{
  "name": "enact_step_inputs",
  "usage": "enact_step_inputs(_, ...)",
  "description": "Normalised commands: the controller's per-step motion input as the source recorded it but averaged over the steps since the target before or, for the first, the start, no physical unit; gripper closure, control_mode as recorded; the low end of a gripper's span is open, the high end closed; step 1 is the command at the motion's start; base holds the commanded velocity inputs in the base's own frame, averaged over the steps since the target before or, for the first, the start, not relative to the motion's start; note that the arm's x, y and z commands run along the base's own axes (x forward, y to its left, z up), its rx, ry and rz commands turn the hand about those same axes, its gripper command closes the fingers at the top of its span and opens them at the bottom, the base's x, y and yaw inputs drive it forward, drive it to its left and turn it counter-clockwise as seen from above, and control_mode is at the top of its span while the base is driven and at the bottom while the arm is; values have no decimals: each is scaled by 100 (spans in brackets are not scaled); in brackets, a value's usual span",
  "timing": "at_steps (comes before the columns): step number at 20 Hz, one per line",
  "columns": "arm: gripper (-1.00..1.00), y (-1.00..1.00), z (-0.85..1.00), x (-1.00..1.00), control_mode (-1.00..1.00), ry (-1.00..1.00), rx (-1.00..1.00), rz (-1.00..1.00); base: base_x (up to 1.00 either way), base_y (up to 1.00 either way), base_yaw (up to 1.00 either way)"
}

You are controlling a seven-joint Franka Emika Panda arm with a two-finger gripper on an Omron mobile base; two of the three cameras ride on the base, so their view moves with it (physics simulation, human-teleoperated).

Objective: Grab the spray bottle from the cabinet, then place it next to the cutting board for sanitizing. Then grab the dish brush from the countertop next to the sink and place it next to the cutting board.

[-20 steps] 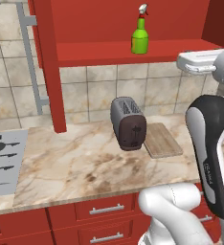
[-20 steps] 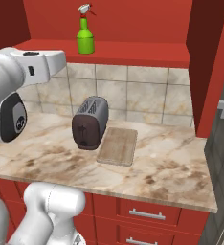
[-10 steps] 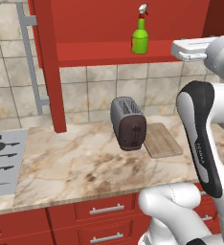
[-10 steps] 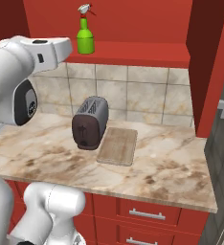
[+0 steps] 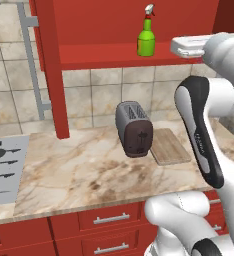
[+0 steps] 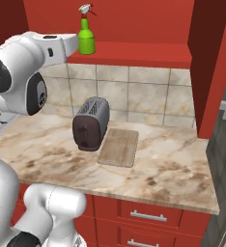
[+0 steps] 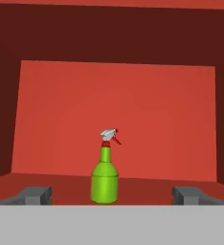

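The green spray bottle (image 5: 146, 38) (image 6: 86, 38) (image 7: 105, 179) stands upright on the red shelf of the open cabinet (image 5: 104, 53). My gripper (image 7: 112, 195) is level with the shelf and points at the bottle, still short of it. It is open, the fingertips (image 7: 35, 195) wide apart on either side of the bottle's base with nothing held. In the base views the white hand (image 5: 189, 46) (image 6: 62, 46) hovers in front of the shelf edge. The wooden cutting board (image 5: 169, 146) (image 6: 119, 146) lies flat on the marbled countertop (image 5: 74, 170). The dish brush and the sink are out of view.
A dark toaster (image 5: 134, 129) (image 6: 91, 124) stands right beside the board. The cabinet's open red door (image 5: 51, 70) with a long grey handle (image 5: 33, 55) hangs at the left. A grey stovetop (image 5: 1, 167) lies at the counter's left end. Red drawers (image 6: 148, 215) run below.
The hand has risen and moved toward the shelf, closer to the bottle. The jaws stayed open. The bottle, toaster and board have not moved.
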Motion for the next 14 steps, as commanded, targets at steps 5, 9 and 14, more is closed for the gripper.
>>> enact_step_inputs(5,-100,0,0,69,-100,2,3,0,0,0,0)
enact_step_inputs(9,-100,0,0,50,-100,12,1,1,0,0,0)
enact_step_inputs(14,-100,4,3,46,-100,14,0,0,0,0,0)
